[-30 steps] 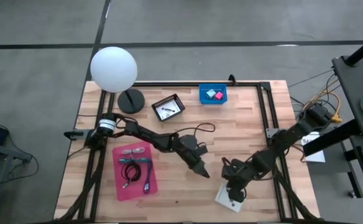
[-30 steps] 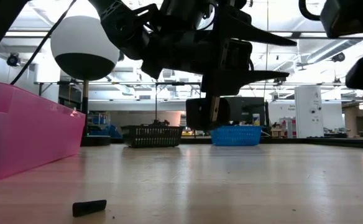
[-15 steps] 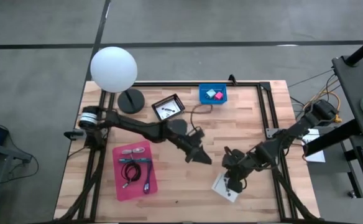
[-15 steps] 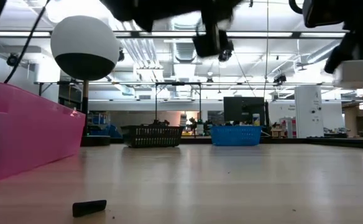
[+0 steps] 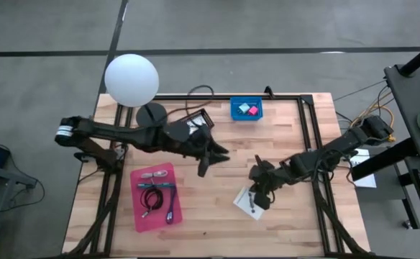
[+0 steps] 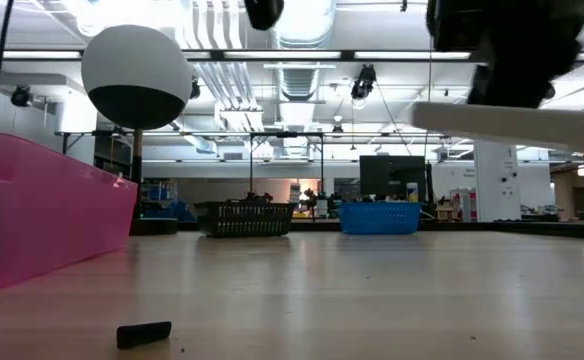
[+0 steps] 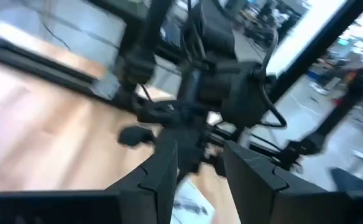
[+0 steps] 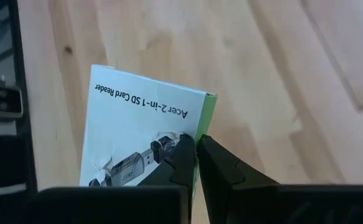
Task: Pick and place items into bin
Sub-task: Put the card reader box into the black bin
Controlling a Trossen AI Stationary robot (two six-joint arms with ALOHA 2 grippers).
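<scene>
Cables (image 5: 152,200) and pen (image 5: 157,185) already lie in our pink bin (image 5: 139,216). Right gripper (image 5: 259,196), right of it, pinches 1 white packet (image 5: 247,203) aloft; left gripper (image 5: 206,160) hangs part-open, empty.

A white globe lamp (image 5: 131,80) is standing on its round dark base (image 5: 151,116) at the far left of the wooden table (image 5: 267,223). A small black block (image 6: 143,333) is lying on the wood close to the low camera. A black cable (image 5: 199,91) is looping over the table's far edge.
</scene>
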